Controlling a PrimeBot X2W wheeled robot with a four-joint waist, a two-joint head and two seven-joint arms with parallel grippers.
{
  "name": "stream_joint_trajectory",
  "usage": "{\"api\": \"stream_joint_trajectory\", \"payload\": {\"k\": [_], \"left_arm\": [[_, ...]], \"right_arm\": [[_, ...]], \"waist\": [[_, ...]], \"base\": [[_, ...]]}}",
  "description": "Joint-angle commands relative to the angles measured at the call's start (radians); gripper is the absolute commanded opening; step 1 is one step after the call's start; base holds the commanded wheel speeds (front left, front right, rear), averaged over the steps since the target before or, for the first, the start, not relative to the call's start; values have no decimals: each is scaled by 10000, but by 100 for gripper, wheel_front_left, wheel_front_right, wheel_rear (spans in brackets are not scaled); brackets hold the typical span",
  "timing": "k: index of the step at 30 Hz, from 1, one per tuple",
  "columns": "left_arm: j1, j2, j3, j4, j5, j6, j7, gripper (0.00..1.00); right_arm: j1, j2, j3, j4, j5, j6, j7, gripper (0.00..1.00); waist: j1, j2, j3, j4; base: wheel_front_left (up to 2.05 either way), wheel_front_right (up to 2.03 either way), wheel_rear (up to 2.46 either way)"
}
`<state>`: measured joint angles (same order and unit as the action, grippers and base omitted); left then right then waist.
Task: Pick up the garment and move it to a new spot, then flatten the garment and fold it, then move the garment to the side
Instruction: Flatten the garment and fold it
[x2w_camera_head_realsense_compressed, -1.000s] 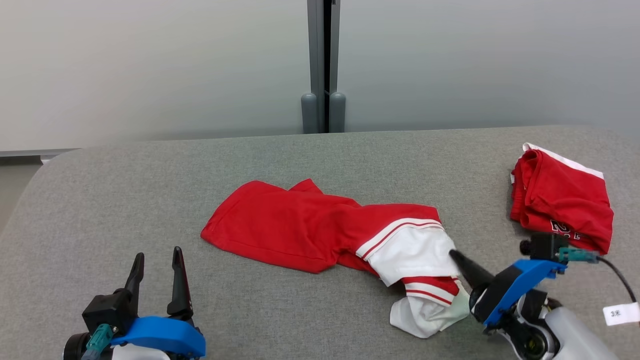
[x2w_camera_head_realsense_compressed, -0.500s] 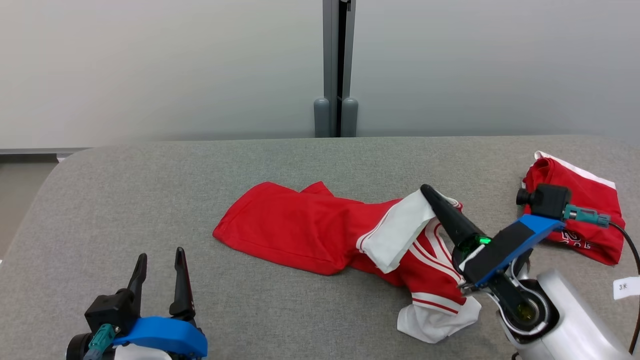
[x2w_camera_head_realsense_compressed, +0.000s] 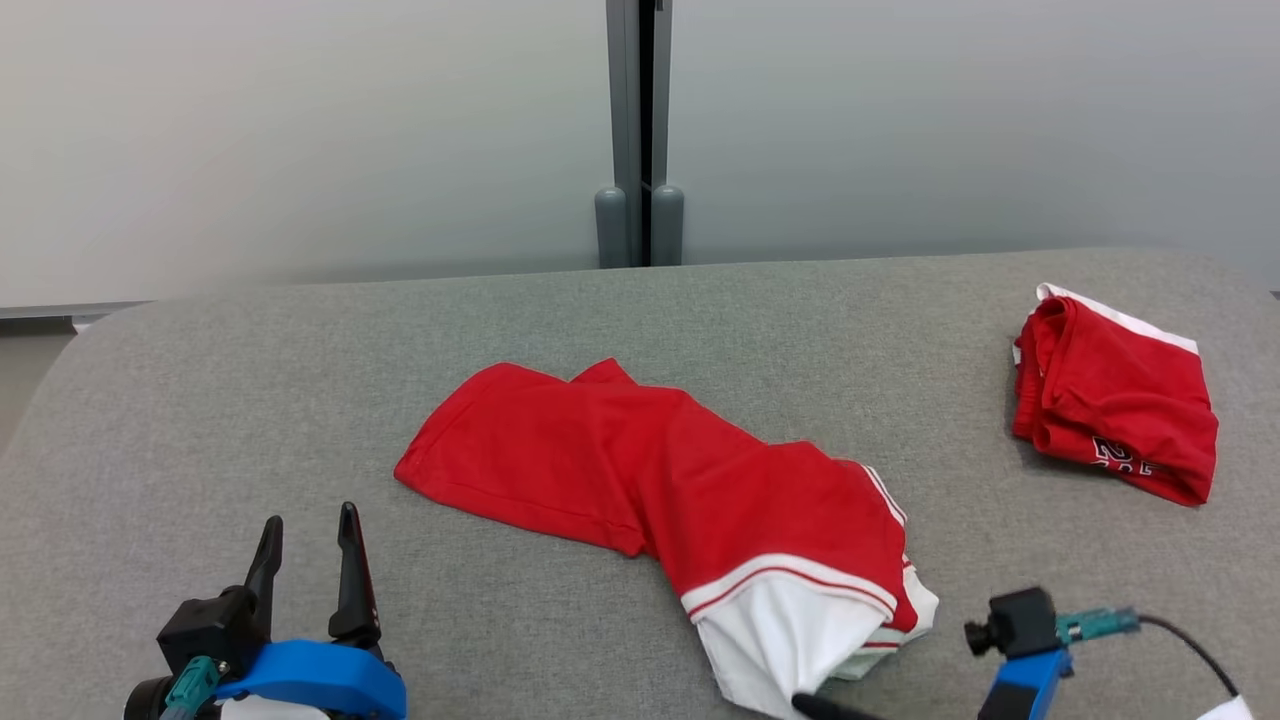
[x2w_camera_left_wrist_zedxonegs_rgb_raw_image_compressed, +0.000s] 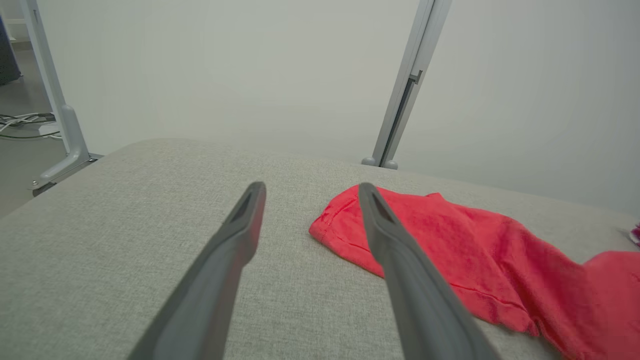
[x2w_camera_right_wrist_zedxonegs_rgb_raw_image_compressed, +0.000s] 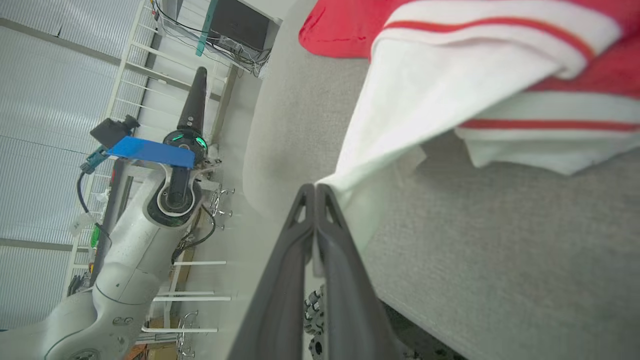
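From the head view, the garment (x2w_camera_head_realsense_compressed: 650, 470) lies mid-surface (x2w_camera_head_realsense_compressed: 250, 400), still bunched and twisted. I judge flattening is underway, with folding and moving aside left. The left wrist view shows the left jaws spread and idle, the garment (x2w_camera_left_wrist_zedxonegs_rgb_raw_image_compressed: 450, 240) just beyond. The right wrist view shows the right jaws pinching its white hem (x2w_camera_right_wrist_zedxonegs_rgb_raw_image_compressed: 425, 100). Half a second ago that hem hung over the middle; now it's at the near edge.

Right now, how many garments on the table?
2. The loose garment lies in the middle of the table, its white corner pinched in the right gripper. The folded garment sits at the far right. Another tucked beneath could be hidden.
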<state>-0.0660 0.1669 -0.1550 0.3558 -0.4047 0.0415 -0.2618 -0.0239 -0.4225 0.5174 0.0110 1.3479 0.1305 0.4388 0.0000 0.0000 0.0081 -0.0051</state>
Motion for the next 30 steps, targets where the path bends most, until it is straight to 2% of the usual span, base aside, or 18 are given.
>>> {"api": "stream_joint_trajectory", "payload": {"k": [1,6,7,8,12,17,21,25,30], "left_arm": [[-106,32,29,-2,17,-54,-45,100],[-173,67,112,91,80,-139,-45,100],[-177,60,113,98,100,-138,-45,100],[-176,54,112,111,110,-124,-45,100],[-190,87,152,175,121,-179,-45,100],[-102,46,164,156,165,-116,-45,100],[-58,52,144,119,177,-117,-45,100],[-108,93,158,196,150,-208,-45,100],[-157,92,194,229,160,-215,-45,100]], "right_arm": [[121,-44,33,30,-50,5,56,0],[231,122,154,1298,-690,5,250,0],[161,158,115,1565,-838,5,212,34],[77,200,119,1778,-984,5,217,100],[-96,333,75,1970,-1064,5,303,100],[-146,103,-334,1131,-487,5,306,100],[-143,-171,-1127,466,-62,5,-242,100],[-102,-344,-1815,884,-459,6,-1023,100],[-415,99,-2297,2046,-841,6,-1555,100]], "waist": [[0,0,9,-12],[0,0,76,-103],[0,0,77,-107],[0,0,71,-105],[0,0,50,-95],[0,0,-1,-87],[0,0,-38,-48],[0,0,-68,34],[0,0,-30,69]], "base": [[0,0,0],[0,0,0],[0,0,0],[0,0,0],[0,0,0],[0,0,0],[0,0,0],[0,0,0],[0,0,0]]}}
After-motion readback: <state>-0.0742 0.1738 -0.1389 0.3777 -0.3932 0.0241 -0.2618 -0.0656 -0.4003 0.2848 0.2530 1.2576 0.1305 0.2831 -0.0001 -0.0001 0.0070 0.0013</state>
